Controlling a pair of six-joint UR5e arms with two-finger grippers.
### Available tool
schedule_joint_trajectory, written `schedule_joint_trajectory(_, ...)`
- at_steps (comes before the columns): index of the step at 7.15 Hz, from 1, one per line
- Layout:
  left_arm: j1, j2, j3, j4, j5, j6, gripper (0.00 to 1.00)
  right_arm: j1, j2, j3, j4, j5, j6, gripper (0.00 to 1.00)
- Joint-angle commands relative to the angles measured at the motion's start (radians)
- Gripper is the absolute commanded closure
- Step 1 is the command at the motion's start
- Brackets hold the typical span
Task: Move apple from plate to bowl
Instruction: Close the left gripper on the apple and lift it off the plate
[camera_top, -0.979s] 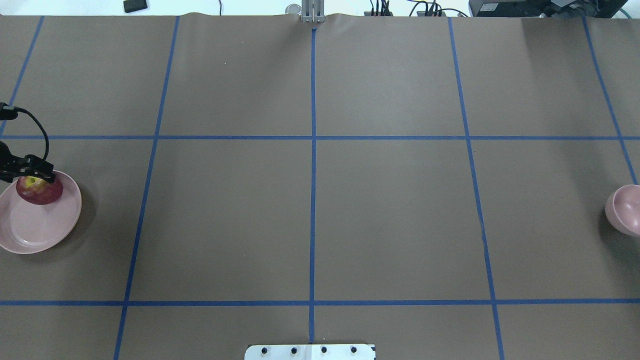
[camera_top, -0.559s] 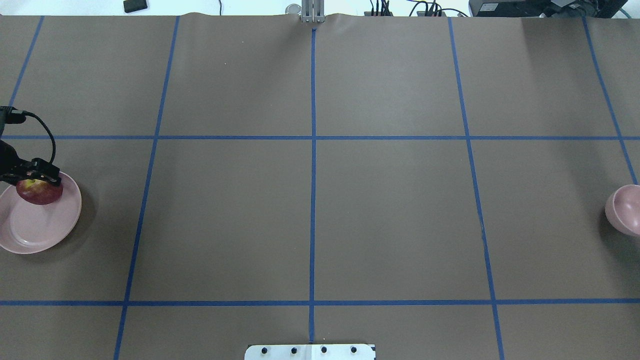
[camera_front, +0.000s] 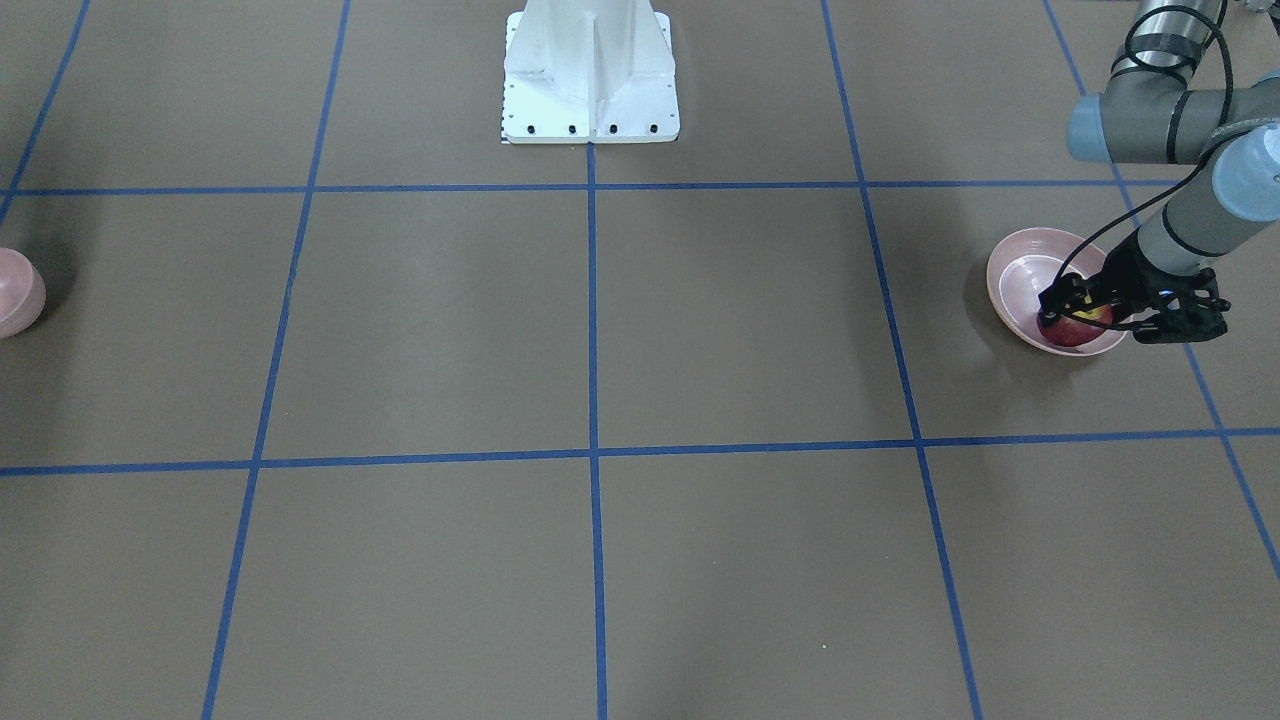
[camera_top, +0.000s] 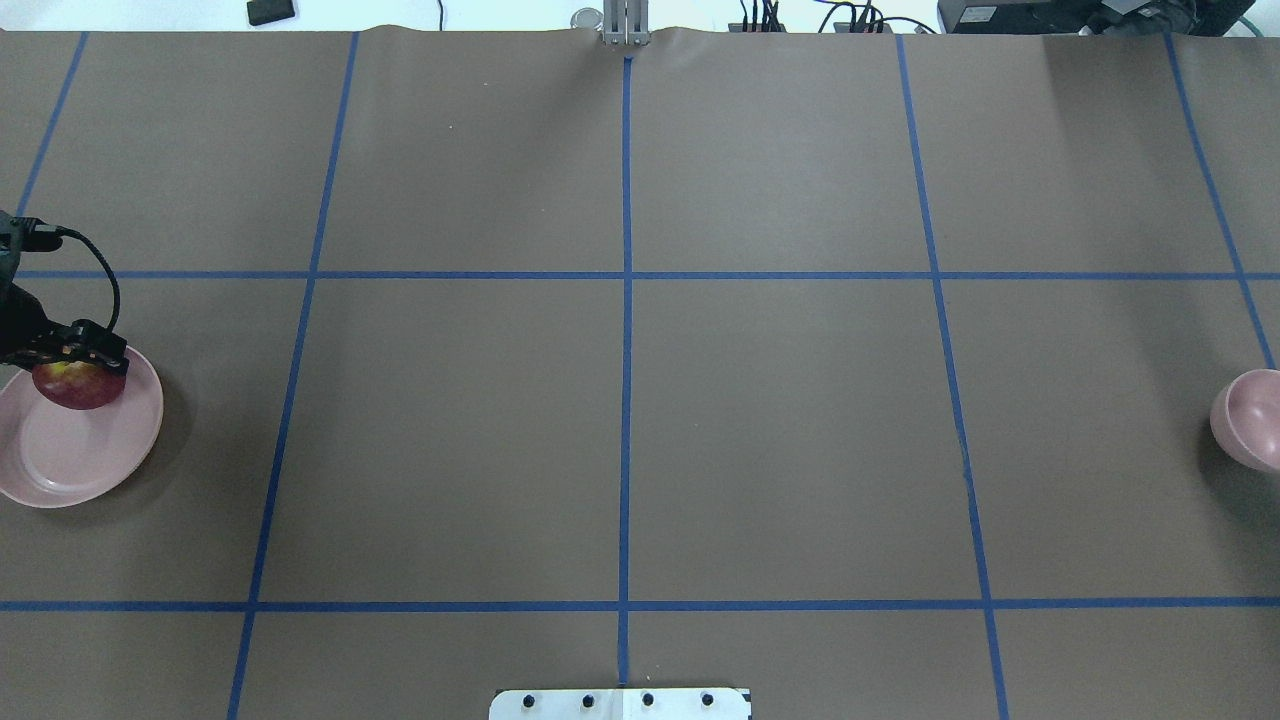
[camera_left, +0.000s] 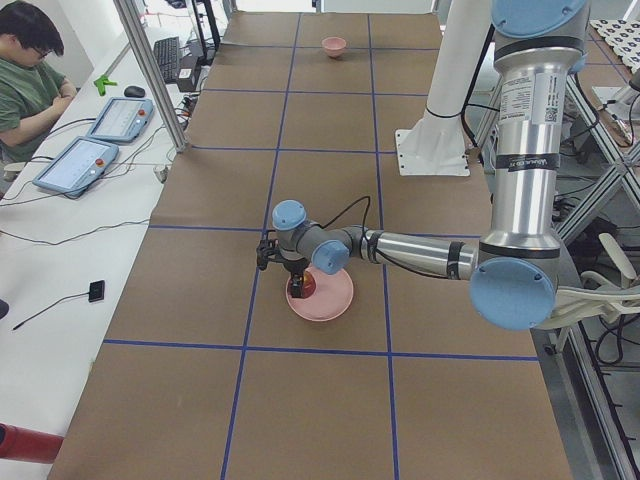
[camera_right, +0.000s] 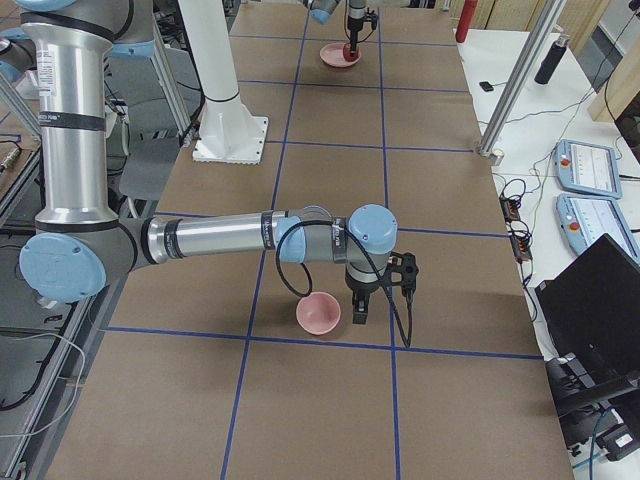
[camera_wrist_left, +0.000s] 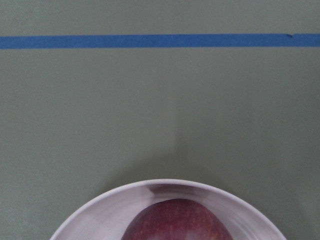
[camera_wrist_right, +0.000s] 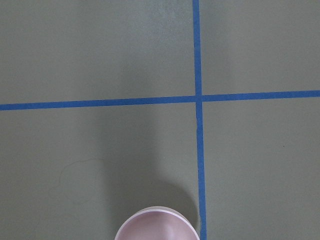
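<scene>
A brown tabletop (camera_top: 780, 420), marked into squares by blue tape lines (camera_top: 627, 300), fills our views. We take the plate (camera_top: 60, 470) as our mark; it lies at the end of the tabletop on the robot's left. The apple (camera_top: 80, 388) rests on the plate, against its sloping rim and off its flat centre, with the yellow patch turned up. The left end effector (camera_top: 72, 355) hangs low, right over the apple, its black fingers reaching down about the top of the fruit. We cannot tell whether they press on the apple or stand clear of it. The bowl (camera_top: 1248, 420) stands upright well apart from the plate, at the opposite end of the tabletop. The right end effector (camera_right: 362, 312) is likewise far from the plate, pointing down at that same end. It shows only from the side, so we cannot tell whether its fingers are apart or together.
</scene>
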Motion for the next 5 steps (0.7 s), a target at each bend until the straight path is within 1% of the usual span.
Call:
schedule_joint_trajectory(1, 0.004, -0.007, 0.003, 0.0, 0.0, -0.002, 0.18, 0.0, 0.002, -0.001, -0.001, 0.001, 0.0, 0.0)
schedule_joint_trajectory(2, 0.004, -0.007, 0.001, 0.001, -0.001, 0.003, 0.6, 0.0, 0.002, 0.0, -0.001, 0.001, 0.0, 0.0)
schedule_joint_trajectory(3, 0.001, -0.002, -0.035, 0.012, -0.01, 0.006, 1.0, 0.0, 0.0, 0.005, -0.001, 0.003, 0.0, 0.0)
schedule_joint_trajectory(4, -0.011, 0.013, -0.085, 0.027, -0.019, 0.012, 1.0, 0.002, 0.0, 0.008, -0.001, 0.004, 0.0, 0.0)
schedule_joint_trajectory(5, -0.06, 0.007, -0.127, 0.099, -0.038, 0.017, 1.0, 0.0, -0.002, 0.008, 0.001, 0.013, -0.005, 0.0)
